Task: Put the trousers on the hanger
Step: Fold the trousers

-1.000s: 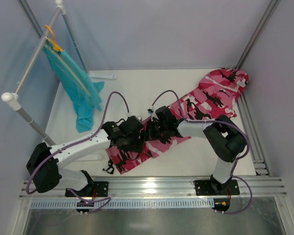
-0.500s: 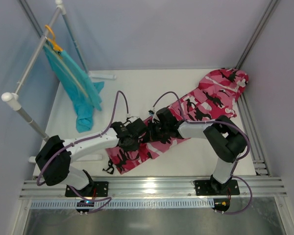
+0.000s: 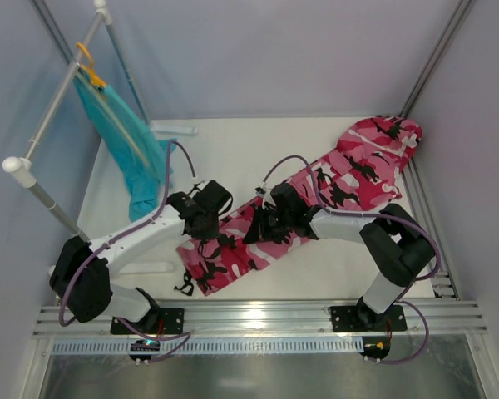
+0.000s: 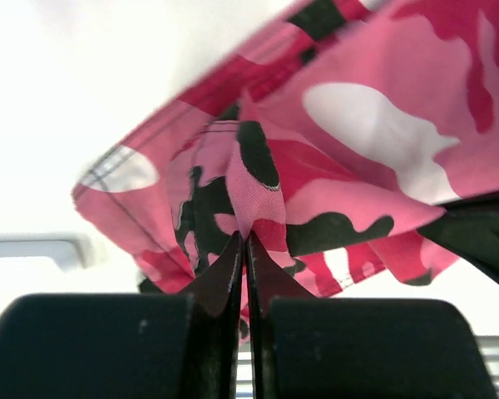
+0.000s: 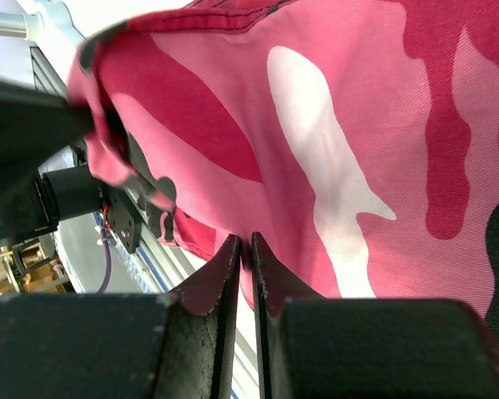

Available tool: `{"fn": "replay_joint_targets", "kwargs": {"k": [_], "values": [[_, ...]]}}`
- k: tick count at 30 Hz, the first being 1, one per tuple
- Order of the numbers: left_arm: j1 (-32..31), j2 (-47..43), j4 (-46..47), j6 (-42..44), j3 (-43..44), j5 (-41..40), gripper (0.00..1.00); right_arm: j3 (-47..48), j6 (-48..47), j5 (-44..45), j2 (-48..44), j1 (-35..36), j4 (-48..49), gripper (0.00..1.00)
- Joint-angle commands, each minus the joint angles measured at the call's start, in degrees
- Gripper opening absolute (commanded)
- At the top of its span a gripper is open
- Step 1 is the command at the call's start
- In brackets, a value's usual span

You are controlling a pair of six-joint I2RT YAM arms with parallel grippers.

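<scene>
On trousers' (image 4: pixel 374 125) edge, apparently, left gripper (image 4: pixel 243 238).

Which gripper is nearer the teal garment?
Left. The left gripper pinches the trousers just right of the teal garment; the right gripper grips them farther right.

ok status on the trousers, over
Both shut on the trousers: left gripper pinching a fold, right gripper pinching cloth too. Trousers lying on the table, not hung. Far left, teal garment on the rack, apart from both arms.
</scene>
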Motion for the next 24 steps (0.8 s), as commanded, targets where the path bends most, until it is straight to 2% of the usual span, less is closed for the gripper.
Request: {"fn": "replay_joint_targets", "kwargs": {"k": [1, 5, 6, 10, 14, 19, 23, 24], "values": [[3.3, -1.7, -2.5, 2.8, 0.8, -1.3, 0.00, -0.6, -1.6, -0.6, -1.6, -0.3, -0.1, 0.13], [7.2, -1.2, 0.0, 4.4, -0.5, 3.7, 0.00, -0.6, -2.5, 0.9, -1.0, -0.3, 0.0, 0.09], [8.3, -1.3, 1.0, 4.8, -1.0, 8.1, 0.00, -0.4, -3.1, 1.4, -0.6, -0.3, -0.4, 0.04], [13.1, -2.6, 2.6, 5.6, -0.3, 20.5, 0.00, 0.8, -6.8, 2.5, -2.0, -0.6, -4.6, 0.04], [13.0, -5.9, 2.3, 4.4, 2.3, 29.7, 0.01, 0.7, -9.6, 2.8, -7.1, -0.6, -9.5, 0.04], [12.0, -9.1, 6.1, -0.1, 1.0, 42.9, 0.01, -0.1, -11.7, 1.9, -13.2, -1.4, -12.7, 0.04], [11.8, -11.1, 14.8, -5.7, -3.3, 49.9, 0.00, -1.9, -13.0, -2.2, -16.0, -3.0, -13.3, 0.04], [11.9, -10.6, 14.5, -5.9, -3.1, 48.8, 0.00, -1.7, -13.3, -3.3, -16.1, -3.3, -13.6, 0.04]]}}
